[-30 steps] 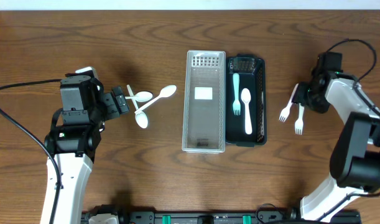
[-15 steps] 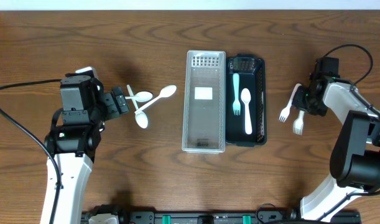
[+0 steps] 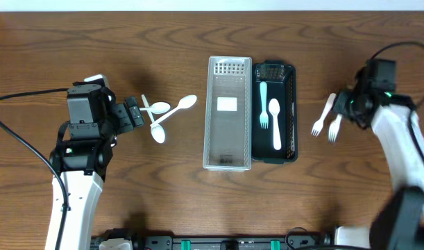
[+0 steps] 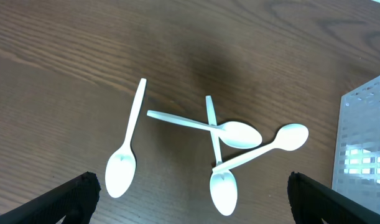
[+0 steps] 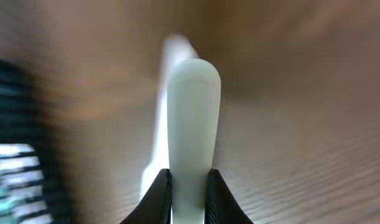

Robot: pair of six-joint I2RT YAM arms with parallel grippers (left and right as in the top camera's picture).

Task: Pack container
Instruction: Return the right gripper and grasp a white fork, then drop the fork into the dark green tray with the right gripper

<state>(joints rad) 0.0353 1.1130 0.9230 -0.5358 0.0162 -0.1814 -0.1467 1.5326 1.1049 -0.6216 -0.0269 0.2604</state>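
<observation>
My right gripper (image 3: pixel 349 107) is shut on the handle of a white plastic fork (image 3: pixel 332 130); in the right wrist view the fork (image 5: pixel 193 112) stands pinched between the two dark fingers of this gripper (image 5: pixel 188 182). Another white fork (image 3: pixel 323 115) lies on the table just left of it. A clear container (image 3: pixel 229 161) and a black container (image 3: pixel 274 157) sit side by side in the middle. The black one holds a teal fork (image 3: pixel 263 104) and a white spoon (image 3: pixel 275 122). My left gripper (image 3: pixel 137 115) is open beside several white spoons (image 4: pixel 230 133), its fingers (image 4: pixel 78 193) wide apart.
The spoons (image 3: pixel 163 114) lie crossed over each other left of the clear container. The table is brown wood. A black cable (image 3: pixel 17 146) runs across the left side near my left arm.
My right gripper has shut on the fork's handle and its arm has swung back to the right. The held fork has shifted slightly. The left arm has not moved.
</observation>
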